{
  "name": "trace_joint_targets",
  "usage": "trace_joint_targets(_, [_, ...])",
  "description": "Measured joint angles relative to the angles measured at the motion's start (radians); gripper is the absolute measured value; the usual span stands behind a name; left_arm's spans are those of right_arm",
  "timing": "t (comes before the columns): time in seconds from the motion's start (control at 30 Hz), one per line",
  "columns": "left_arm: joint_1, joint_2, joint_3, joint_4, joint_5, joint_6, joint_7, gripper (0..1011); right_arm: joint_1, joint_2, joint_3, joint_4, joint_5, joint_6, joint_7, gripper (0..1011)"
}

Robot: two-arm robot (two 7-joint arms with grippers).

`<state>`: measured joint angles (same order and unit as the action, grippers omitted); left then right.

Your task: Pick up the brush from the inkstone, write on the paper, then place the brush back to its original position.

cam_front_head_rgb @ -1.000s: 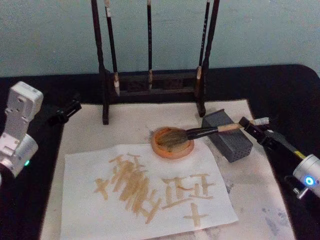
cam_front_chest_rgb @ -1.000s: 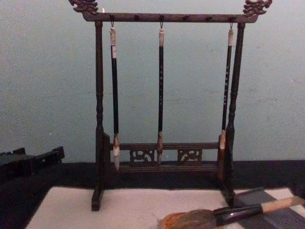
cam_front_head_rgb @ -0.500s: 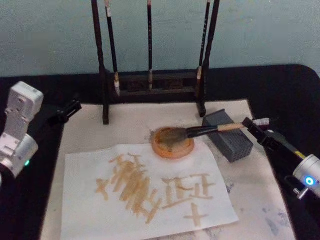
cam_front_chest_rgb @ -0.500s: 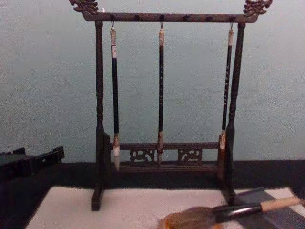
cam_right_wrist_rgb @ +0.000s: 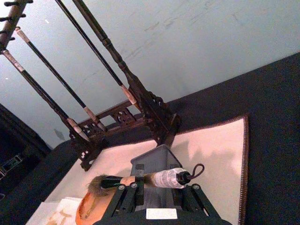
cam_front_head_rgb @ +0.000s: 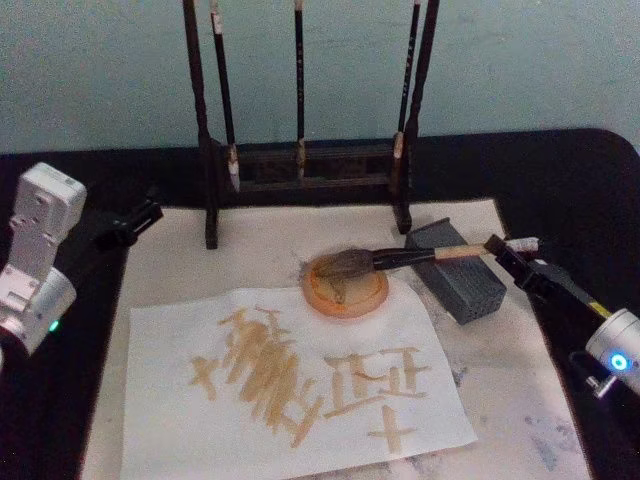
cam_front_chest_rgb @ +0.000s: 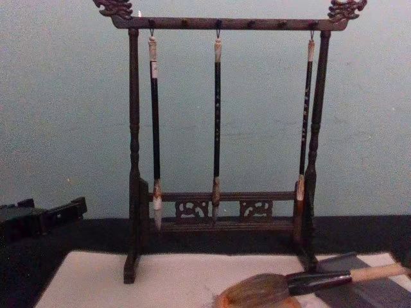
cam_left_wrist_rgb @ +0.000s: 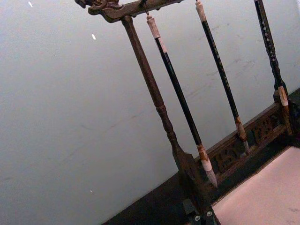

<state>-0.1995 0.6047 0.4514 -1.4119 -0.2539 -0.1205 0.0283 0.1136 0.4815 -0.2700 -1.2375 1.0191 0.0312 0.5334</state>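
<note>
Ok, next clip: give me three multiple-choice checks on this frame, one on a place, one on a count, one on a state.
1. Where is the hair head of the brush?
A. on the black cloth
B. over the inkstone
C. on the grey block

2. How many slim brushes hang on the rack?
A. three
B. two
C. five

3. What state is the paper in?
A. blank
B. folded
C. marked with tan strokes

Answers:
1. B: the head lies over the inkstone, with the right tool at the handle's end.
2. A: three hang from the top bar.
3. C: strokes cover its middle.

The left tool sits parked at the left.
</note>
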Motion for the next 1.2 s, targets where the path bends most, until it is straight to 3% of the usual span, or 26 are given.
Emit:
trace_joint_targets(0.63, [0.0, 0.0, 0.0, 0.0, 0.0, 0.0, 0.0, 1002, -0.004, 0.008, -0.003, -0.013, 0.025, -0.006, 0.033, 255])
trace_joint_targets(1.2, [0.0, 0.0, 0.0, 0.0, 0.0, 0.0, 0.0, 1002, -0.009, 0.03, -0.028, -0.074, 0.032, -0.026, 0.058, 179])
